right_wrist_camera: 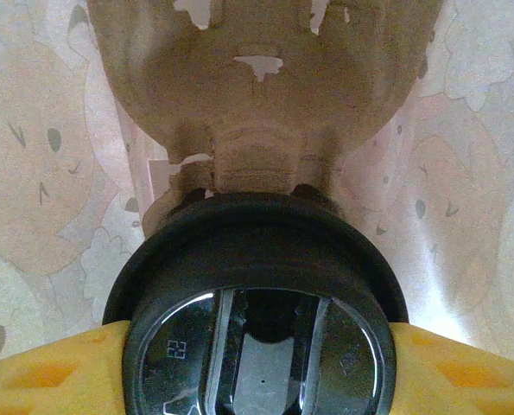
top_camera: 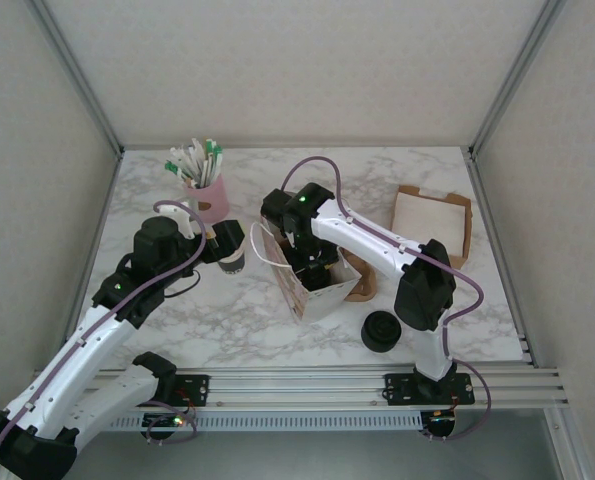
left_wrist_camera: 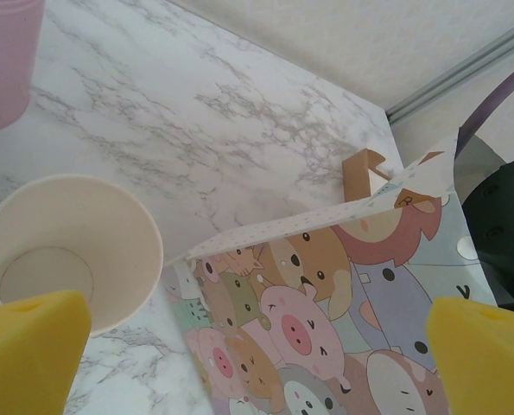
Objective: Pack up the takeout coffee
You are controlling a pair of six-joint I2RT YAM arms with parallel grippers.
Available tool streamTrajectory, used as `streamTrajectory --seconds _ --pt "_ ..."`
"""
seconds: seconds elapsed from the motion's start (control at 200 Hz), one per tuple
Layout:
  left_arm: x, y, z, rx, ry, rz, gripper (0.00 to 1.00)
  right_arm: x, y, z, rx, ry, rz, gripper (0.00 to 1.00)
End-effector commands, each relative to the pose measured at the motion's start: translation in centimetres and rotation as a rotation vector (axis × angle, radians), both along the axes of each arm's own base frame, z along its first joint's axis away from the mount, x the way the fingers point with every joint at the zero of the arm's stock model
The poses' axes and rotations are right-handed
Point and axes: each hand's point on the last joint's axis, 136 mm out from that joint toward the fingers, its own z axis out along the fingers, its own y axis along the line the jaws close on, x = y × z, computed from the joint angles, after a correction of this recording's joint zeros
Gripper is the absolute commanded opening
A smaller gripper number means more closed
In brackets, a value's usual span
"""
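Note:
The takeout coffee (right_wrist_camera: 257,328) shows its round black lid from above, down inside the cartoon-animal paper bag (top_camera: 307,290). My right gripper (right_wrist_camera: 257,373) is shut on it, a yellow finger (right_wrist_camera: 49,376) pressed to each side of the lid. From above, the right gripper (top_camera: 313,262) reaches into the bag's open top. My left gripper (left_wrist_camera: 255,354) stands open just left of the bag (left_wrist_camera: 326,294), with nothing between its yellow fingers (left_wrist_camera: 28,346). A lidless cup (left_wrist_camera: 66,251) with a cream inside stands by the left finger; the left gripper (top_camera: 227,242) hovers over that cup (top_camera: 234,262).
A pink cup of straws (top_camera: 207,192) stands at the back left. A stack of black lids (top_camera: 382,331) sits near the right arm's base. A brown cardboard tray (top_camera: 433,216) lies at the back right, and a brown piece (top_camera: 362,287) lies beside the bag.

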Motion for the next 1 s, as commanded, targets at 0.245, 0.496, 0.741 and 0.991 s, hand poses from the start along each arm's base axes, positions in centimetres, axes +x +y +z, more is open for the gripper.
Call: streamTrajectory --seconds 0.245,0.496,0.741,0.991 --pt "-0.23 0.12 1.02 0.0 -0.024 0.005 1.0 -0.29 -0.38 -1.43 -0.019 0.021 -0.019 0.66" --pt "-0.19 0.09 0.99 -0.001 -0.024 0.005 1.0 -0.17 -0.37 -1.14 -0.015 0.011 -0.019 0.66" --pt "-0.21 0.1 1.02 -0.001 -0.025 0.005 1.0 -0.17 -0.38 -0.92 -0.012 0.008 -0.018 0.66" --pt "-0.29 0.17 1.09 -0.002 -0.027 0.006 1.0 -0.12 -0.36 -0.77 -0.008 0.004 -0.02 0.66"
